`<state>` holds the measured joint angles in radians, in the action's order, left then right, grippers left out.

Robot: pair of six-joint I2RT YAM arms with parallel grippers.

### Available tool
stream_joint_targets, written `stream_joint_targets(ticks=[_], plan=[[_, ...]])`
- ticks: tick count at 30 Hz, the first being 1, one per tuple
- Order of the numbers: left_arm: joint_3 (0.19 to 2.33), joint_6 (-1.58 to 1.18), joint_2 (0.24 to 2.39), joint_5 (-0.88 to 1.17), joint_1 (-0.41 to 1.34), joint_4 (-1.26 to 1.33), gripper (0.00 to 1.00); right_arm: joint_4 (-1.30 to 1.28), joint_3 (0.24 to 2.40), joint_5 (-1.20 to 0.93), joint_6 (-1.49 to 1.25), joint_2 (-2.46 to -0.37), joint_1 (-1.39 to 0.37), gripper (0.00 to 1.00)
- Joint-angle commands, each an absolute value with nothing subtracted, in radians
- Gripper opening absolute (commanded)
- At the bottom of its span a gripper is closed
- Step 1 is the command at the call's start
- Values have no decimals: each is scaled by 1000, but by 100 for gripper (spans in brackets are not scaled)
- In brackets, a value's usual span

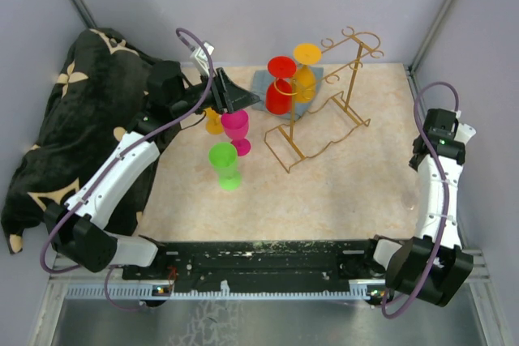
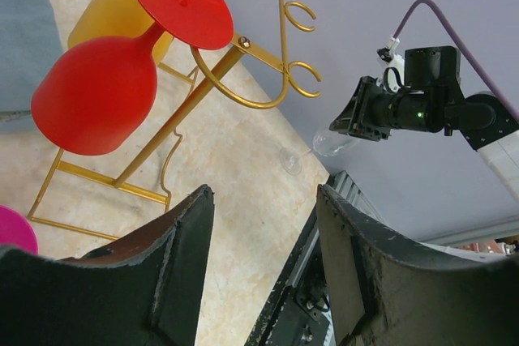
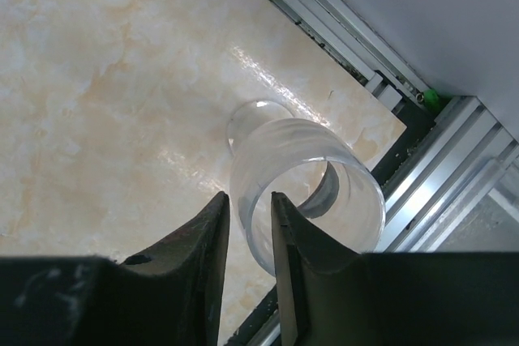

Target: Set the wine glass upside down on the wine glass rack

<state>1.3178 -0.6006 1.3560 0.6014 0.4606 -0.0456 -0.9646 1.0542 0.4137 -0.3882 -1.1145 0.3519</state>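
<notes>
The gold wire wine glass rack stands at the back middle of the table. It also shows in the left wrist view. A red glass and an orange glass hang on it upside down. My right gripper is closing on the rim wall of a clear wine glass, one finger inside the bowl and one outside, low over the table near the right edge. My left gripper is open and empty, above a pink glass left of the rack.
A green glass and a small orange glass stand near the pink one. A grey mat lies under the rack's back end. A black patterned blanket lies at the left. The metal front rail is close to the clear glass.
</notes>
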Motion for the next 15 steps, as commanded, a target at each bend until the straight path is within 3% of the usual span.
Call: stream_joint_targets(ticks=[1,8,15], plan=[[1318,-581,1348,594,466,-21,60,-933,1062,413,-393,-1099,360,26],[1319,-583,1355,594,466,-15,60,-934,1064,418,-392,-1100,361,5],[1315,-587,1356,599,466,-9,60,-943,1076,425,-394,-1090,361,0]])
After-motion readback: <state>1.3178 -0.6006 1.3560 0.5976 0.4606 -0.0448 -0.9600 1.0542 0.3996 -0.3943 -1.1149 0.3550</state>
